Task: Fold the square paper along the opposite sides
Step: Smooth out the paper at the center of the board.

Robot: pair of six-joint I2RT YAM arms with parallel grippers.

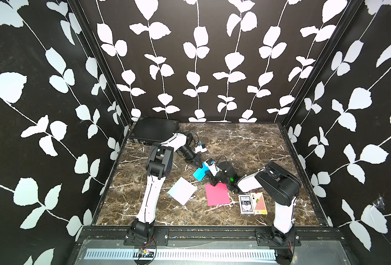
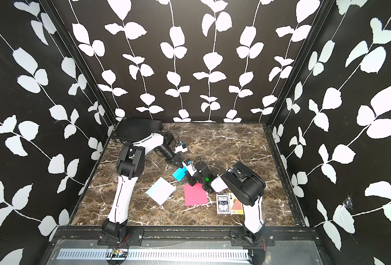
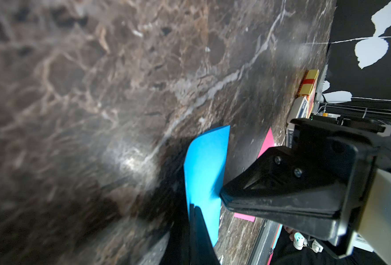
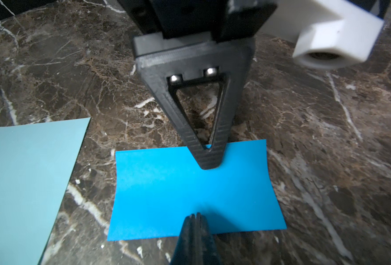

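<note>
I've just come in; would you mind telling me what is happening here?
The bright blue paper sheet already looks folded into a rectangle. The left gripper and right gripper press down on it near its opposite long edges, fingers shut. A pale blue paper square and a pink paper sheet lie nearby.

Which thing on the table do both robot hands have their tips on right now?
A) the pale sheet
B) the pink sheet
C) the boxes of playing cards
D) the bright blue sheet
D: in the right wrist view the left hand and the right hand both have their shut tips on the bright blue sheet, coming in from opposite edges.
</note>
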